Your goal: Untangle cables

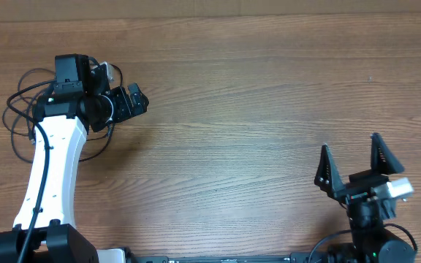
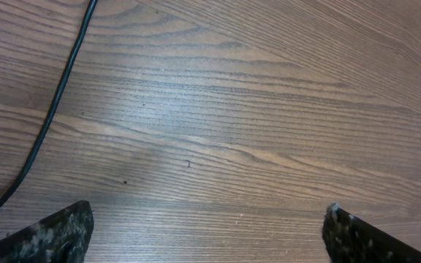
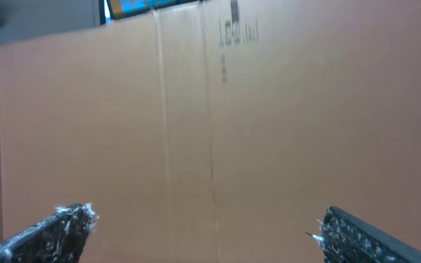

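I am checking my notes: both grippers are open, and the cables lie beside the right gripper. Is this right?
No. The cables lie beside the left gripper, not the right gripper, as the overhead view shows. Both grippers are open.

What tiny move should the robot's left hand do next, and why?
Probably turn the left gripper toward the cables and lower it over one loop. Its jaws stand open above bare wood and hold nothing, while the cables lie looped beside and under that arm. The right gripper, also open, sits far from them.
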You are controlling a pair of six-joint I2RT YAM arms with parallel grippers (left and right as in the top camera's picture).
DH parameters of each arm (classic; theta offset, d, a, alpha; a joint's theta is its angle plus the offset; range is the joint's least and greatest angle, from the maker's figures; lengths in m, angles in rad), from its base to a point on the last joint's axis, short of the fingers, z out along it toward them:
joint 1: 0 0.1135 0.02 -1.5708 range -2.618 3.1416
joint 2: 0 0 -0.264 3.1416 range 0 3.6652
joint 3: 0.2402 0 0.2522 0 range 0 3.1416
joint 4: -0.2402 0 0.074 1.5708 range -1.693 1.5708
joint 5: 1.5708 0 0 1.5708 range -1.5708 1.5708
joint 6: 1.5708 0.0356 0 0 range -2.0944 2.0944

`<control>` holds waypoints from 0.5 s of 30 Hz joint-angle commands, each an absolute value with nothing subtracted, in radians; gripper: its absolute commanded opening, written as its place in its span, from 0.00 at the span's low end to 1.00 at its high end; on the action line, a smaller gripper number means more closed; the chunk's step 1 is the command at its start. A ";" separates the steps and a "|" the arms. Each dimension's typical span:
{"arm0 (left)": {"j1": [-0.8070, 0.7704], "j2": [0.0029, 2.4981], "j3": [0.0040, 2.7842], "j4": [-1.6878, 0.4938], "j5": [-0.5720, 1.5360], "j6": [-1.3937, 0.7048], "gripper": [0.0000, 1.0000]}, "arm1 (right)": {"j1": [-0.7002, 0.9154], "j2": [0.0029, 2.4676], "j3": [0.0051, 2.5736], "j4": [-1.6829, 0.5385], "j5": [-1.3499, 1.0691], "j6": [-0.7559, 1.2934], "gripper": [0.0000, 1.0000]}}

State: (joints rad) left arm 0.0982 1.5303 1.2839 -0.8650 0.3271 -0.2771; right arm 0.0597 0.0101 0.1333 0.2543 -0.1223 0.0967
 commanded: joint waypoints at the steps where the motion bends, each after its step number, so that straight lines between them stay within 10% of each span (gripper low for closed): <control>1: 0.097 1.533 1.296 -0.863 0.340 -0.254 0.99 | 0.064 0.003 0.086 0.279 -0.110 0.070 1.00; 15: 0.097 1.533 1.296 -0.863 0.340 -0.254 0.99 | 0.064 0.003 0.007 0.201 -0.135 0.081 1.00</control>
State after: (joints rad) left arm 0.0982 1.5303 1.2839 -0.8646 0.3271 -0.2768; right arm 0.0597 0.0109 0.0181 0.2348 -0.1276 0.0814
